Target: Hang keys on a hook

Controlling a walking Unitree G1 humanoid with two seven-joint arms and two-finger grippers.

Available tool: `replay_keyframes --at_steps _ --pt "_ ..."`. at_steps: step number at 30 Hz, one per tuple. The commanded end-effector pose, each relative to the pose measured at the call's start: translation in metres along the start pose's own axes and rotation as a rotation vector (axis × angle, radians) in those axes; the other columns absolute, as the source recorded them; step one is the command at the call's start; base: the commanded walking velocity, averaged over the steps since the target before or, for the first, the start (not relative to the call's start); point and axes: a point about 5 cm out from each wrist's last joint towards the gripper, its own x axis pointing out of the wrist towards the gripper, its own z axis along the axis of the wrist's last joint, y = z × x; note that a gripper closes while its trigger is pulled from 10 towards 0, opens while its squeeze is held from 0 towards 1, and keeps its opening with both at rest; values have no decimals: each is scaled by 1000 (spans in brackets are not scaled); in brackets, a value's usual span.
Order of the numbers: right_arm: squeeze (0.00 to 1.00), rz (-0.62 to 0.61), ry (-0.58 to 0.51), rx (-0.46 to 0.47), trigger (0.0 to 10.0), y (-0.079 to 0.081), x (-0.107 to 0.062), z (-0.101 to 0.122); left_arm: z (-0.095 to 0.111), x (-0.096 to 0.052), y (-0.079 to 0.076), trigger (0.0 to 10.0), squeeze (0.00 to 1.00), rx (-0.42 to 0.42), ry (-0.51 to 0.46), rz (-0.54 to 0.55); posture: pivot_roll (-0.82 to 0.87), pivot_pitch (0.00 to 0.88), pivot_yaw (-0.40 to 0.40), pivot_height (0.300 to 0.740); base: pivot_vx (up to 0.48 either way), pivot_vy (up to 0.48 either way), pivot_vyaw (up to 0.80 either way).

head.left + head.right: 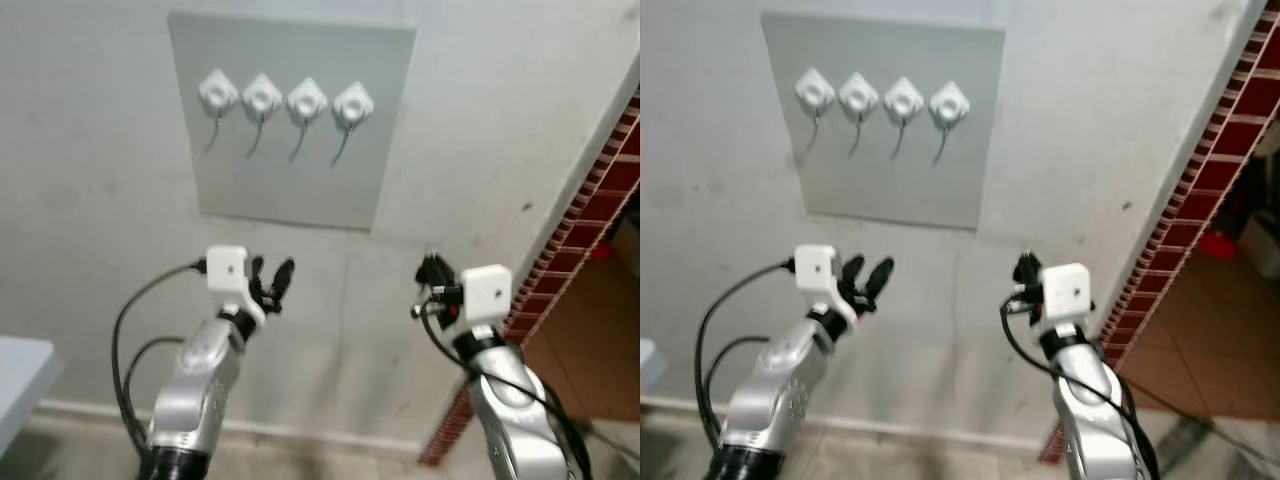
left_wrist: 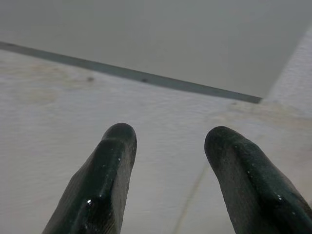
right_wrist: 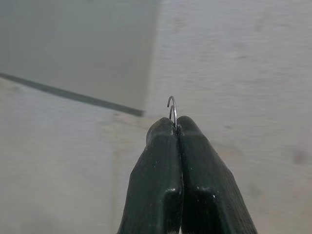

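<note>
**A:** What is the right gripper (image 3: 174,127) doing?

**B:** Its two black fingers are pressed together on a thin metal key ring (image 3: 171,108), whose loop pokes out just past the tips. The keys themselves cannot be made out. The gripper is raised in front of a pale wall (image 1: 90,200), below and to the right of a grey panel (image 1: 385,120).

**A:** And the left gripper (image 1: 270,278)?

**B:** It is also raised, under the panel's lower edge, with its fingers spread apart and nothing between them.

**A:** Where are the hooks?

**B:** Four white hooks (image 1: 285,100) sit in a row near the top of the panel, each with a thin curved wire hanging down. Further right, a red brick edge (image 1: 585,215) borders the wall
</note>
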Motion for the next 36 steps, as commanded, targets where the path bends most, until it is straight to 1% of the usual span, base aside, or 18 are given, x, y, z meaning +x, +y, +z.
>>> replay_keyframes --at_steps 1,6,8,9,11,12,15,17,22,24,29,30,36 --pt "0 7 -19 -5 10000 1 2 6 5 1 2 10000 0 19 -5 11 16 0 -45 740 0 0 0" --pt "0 15 -17 -21 10000 0 2 7 13 5 0 10000 0 22 -19 0 13 0 -46 740 0 0 0" --pt "0 12 -18 -18 10000 -2 4 8 17 6 -2 10000 0 56 -23 -31 13 0 -44 740 0 0 0" --pt "0 14 -21 -25 10000 -4 6 9 22 7 -4 10000 0 77 -33 -58 13 0 -44 740 0 0 0" --pt "0 14 -22 -26 10000 -4 6 9 23 8 -4 10000 0 80 -36 -60 13 0 -44 740 0 0 0" --pt "0 34 -34 -44 10000 -4 10 12 28 10 -3 10000 0 81 -43 -76 12 0 -42 740 0 0 0" --pt "0 51 -49 -50 10000 -5 18 16 31 13 -4 10000 0 108 -43 -106 10 0 -40 740 0 0 0" --pt "0 52 -61 -56 10000 -5 24 19 33 15 -5 10000 0 110 -47 -113 10 0 -40 740 0 0 0" --pt "0 75 -94 -53 10000 -4 40 28 38 19 -14 10000 0 155 -57 -163 16 0 -41 740 0 0 0" --pt "0 94 -110 -47 10000 -1 48 33 41 21 -17 10000 0 153 -66 -175 16 0 -41 740 0 0 0" --pt "0 133 -134 -27 10000 5 61 41 46 25 -22 10000 0 151 -79 -189 19 0 -43 740 0 0 0" --pt "0 145 -143 -14 10000 6 67 44 47 27 -24 10000 0 157 -83 -198 19 0 -43 740 0 0 0" --pt "0 192 -172 2 10000 10 80 54 50 29 -32 10000 0 158 -93 -222 21 0 -46 740 0 0 0"
